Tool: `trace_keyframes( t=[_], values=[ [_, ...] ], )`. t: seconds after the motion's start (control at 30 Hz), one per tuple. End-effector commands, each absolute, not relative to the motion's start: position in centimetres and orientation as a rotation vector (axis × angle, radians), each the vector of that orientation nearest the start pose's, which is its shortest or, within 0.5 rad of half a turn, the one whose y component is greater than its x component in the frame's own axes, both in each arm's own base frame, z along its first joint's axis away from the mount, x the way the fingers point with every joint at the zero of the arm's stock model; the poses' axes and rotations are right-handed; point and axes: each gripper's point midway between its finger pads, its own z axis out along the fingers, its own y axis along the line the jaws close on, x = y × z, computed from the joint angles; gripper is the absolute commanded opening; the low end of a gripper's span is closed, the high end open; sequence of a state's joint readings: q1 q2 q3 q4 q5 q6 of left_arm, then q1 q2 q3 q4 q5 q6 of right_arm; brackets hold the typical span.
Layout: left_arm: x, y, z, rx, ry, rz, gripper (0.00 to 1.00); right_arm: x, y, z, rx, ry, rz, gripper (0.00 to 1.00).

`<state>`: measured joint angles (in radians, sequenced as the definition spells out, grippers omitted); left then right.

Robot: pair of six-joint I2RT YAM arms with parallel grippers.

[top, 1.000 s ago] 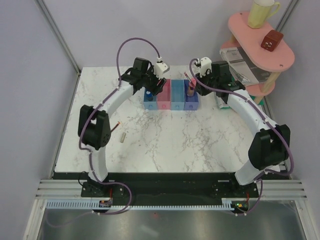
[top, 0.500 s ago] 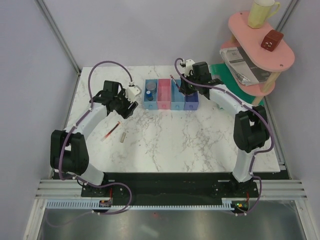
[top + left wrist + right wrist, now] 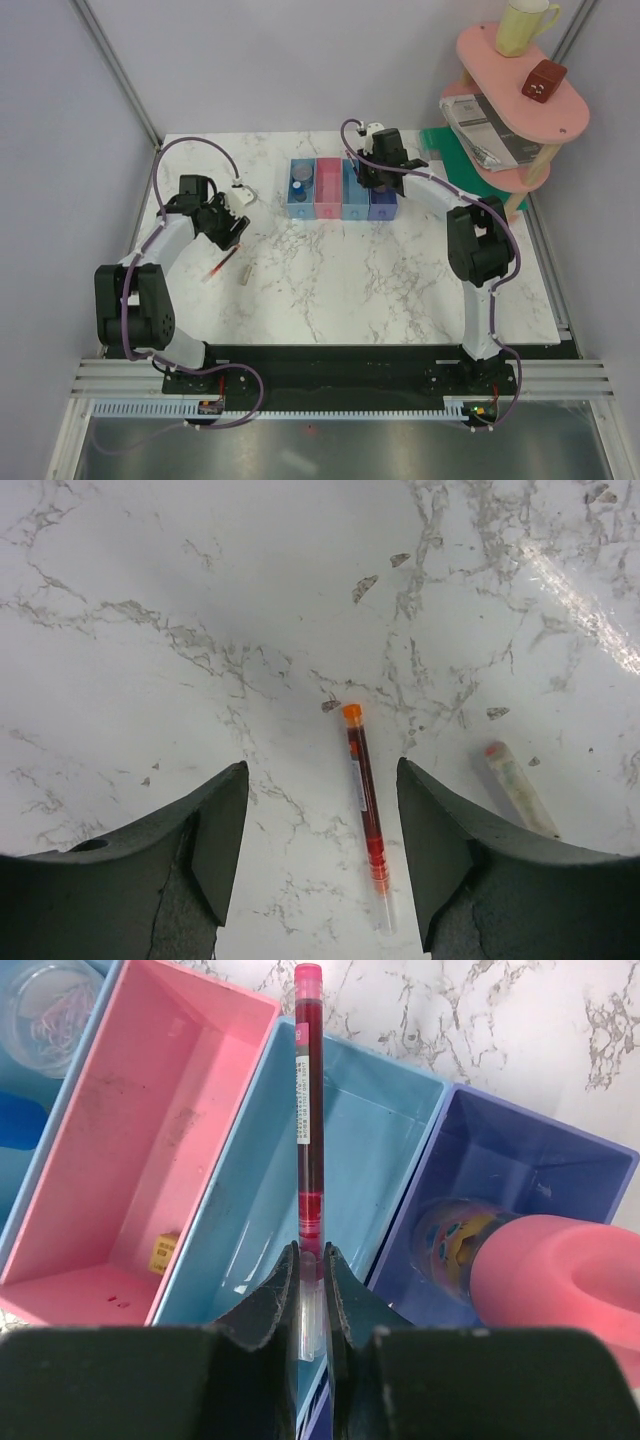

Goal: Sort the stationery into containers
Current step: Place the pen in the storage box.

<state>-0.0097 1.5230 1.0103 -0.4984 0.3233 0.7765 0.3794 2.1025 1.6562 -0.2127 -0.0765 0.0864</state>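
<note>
Two fingers of the right gripper [image 3: 310, 1295] are clamped on the lower end of the dark red pen [image 3: 309, 1110], which points straight out over the light blue bin [image 3: 385, 1160]. The pink-red bin [image 3: 130, 1140] adjoins on one side, the purple-blue bin [image 3: 545, 1165] on the other, holding the brown tube with pink cap [image 3: 525, 1272]. The left gripper [image 3: 322, 770] has jaws spread wide above the marble table [image 3: 150, 600]. The thin red pen [image 3: 364, 800] lies flat below the gap, touching neither finger. The short grey-brown stick [image 3: 518, 785] lies near, outside one finger.
</note>
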Motion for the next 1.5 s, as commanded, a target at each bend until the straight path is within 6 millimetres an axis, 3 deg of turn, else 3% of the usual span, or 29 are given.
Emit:
trace_keyframes(
  t=[0.0, 0.27, 0.73, 0.83, 0.87, 1.07, 1.17, 1.47],
  values=[
    [36.1, -1.9, 8.0, 1.119, 2.215, -0.106, 0.68, 54.1, 23.3, 12.6, -0.339, 2.132, 0.326, 0.00],
    [34.8, -1.6, 5.9, 1.150, 2.241, -0.162, 0.67, 53.0, 23.3, 12.0, -0.356, 2.138, 0.317, 0.00],
    [33.2, -2.0, 4.6, 1.150, 2.254, -0.243, 0.66, 50.0, 23.4, 12.1, -0.402, 2.154, 0.303, 0.00],
    [33.0, -2.1, 4.3, 1.155, 2.257, -0.250, 0.66, 50.0, 23.6, 12.3, -0.412, 2.147, 0.303, 0.07],
    [32.8, -2.1, 4.1, 1.158, 2.262, -0.253, 0.66, 50.0, 23.6, 12.4, -0.420, 2.146, 0.301, 0.16],
    [32.1, -2.4, 3.3, 1.154, 2.274, -0.291, 0.66, 49.7, 24.1, 12.9, -0.442, 2.138, 0.299, 0.40],
    [31.8, -2.5, 3.0, 1.151, 2.281, -0.306, 0.66, 49.6, 23.9, 12.8, -0.446, 2.138, 0.293, 0.45],
    [32.0, -2.1, 1.6, 1.155, 2.296, -0.285, 0.65, 49.4, 23.9, 14.4, -0.455, 2.113, 0.303, 0.49]
  ],
)
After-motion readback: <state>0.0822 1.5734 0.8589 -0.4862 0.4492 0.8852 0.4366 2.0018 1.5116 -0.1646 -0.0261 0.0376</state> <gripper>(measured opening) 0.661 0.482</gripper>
